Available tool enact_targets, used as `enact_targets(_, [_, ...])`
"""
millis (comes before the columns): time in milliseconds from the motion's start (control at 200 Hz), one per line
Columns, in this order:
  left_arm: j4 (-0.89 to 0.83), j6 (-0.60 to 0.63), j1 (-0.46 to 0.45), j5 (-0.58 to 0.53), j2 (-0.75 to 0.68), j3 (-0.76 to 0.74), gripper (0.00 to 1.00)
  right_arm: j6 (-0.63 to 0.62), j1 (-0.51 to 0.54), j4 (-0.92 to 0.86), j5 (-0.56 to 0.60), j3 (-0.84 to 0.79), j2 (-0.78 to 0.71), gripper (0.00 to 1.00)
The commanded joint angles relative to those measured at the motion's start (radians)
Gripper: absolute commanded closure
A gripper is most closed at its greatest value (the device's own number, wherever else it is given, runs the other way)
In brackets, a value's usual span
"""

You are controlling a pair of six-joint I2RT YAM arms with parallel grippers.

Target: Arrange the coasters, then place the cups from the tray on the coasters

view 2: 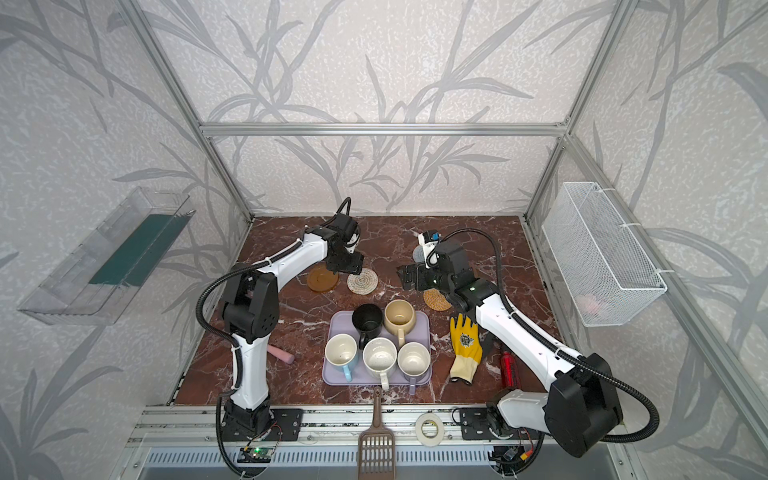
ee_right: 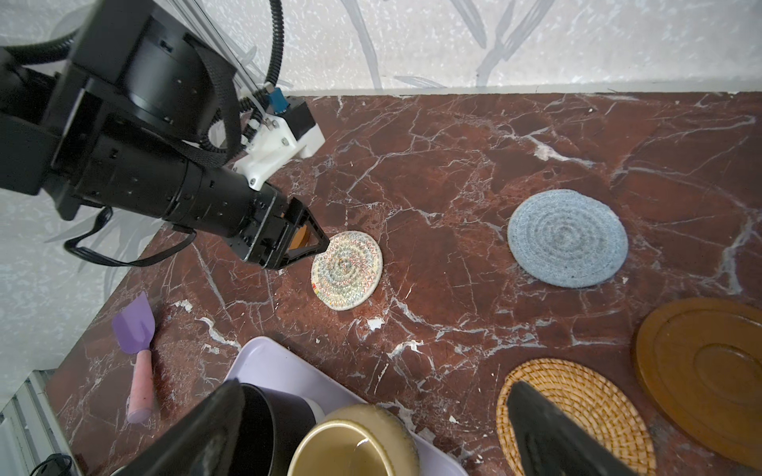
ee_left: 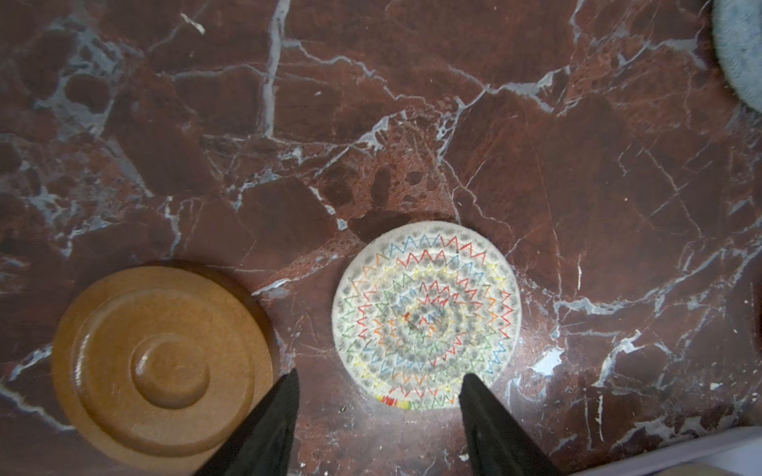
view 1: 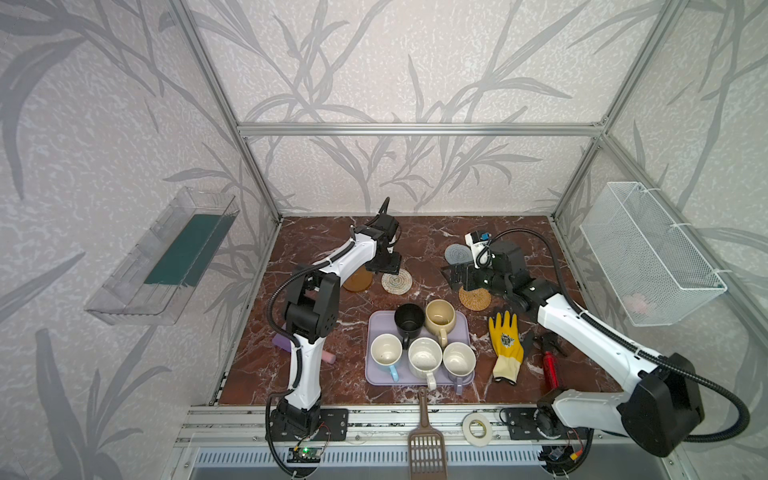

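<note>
Four coasters show in the right wrist view: cream woven (ee_right: 347, 270), grey-blue woven (ee_right: 567, 238), tan rattan (ee_right: 577, 412) and amber (ee_right: 701, 371). Another amber coaster (ee_left: 161, 362) lies beside the cream one (ee_left: 426, 319). My left gripper (ee_left: 379, 377) hangs open and empty just above the near edge of the cream coaster (view 1: 397, 282). My right gripper (ee_right: 377, 385) is open and empty over the tray's far edge (ee_right: 264, 362), between the black cup (view 1: 409, 318) and the rattan coaster (view 1: 475, 299). Several cups stand on the lavender tray (view 1: 376, 374).
A yellow glove (view 1: 505, 345) and a red bottle (view 1: 550, 370) lie right of the tray. A purple trowel (ee_right: 138, 325) lies at the left. A brown scoop (view 1: 426, 440) and a white tape roll (view 1: 477, 428) rest on the front rail. A wire basket (view 1: 648, 253) hangs on the right wall.
</note>
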Motion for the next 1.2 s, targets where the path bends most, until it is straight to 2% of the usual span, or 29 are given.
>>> enact_targets(0, [-0.083,0.021,-0.005,0.018,0.047,0.034,0.37,0.014,-0.004,0.015,-0.010,0.000,0.005,0.01])
enact_targets(415, [-0.091,-0.002,-0.014,-0.017,0.101,0.050,0.42,0.018,-0.007,0.027,-0.010,-0.024,0.005,0.01])
enact_targets(950, [-0.146,-0.083,-0.011,-0.112,0.229,0.198,0.56,0.000,-0.016,0.025,0.003,-0.045,-0.012,0.01])
enact_targets(1195, [-0.174,-0.101,-0.008,-0.135,0.254,0.259,0.56,-0.004,-0.019,0.026,-0.003,-0.047,-0.008,0.01])
